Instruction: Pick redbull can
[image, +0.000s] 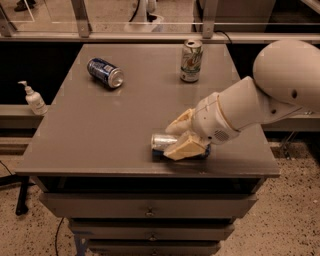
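The redbull can (160, 141) lies on its side near the front edge of the grey table (100, 135), its shiny silver end pointing left. My gripper (174, 141) comes in from the right. Its two cream fingers (184, 147) sit on either side of the can's body, still closing on it. The fingers hide most of the can. The can still rests on the table top.
A shorter dark blue can (105, 72) lies at the back left of the table. A white and green can (191, 60) stands upright at the back, right of centre. A soap dispenser (34, 98) stands on a ledge to the left. Drawers (150, 210) sit under the table.
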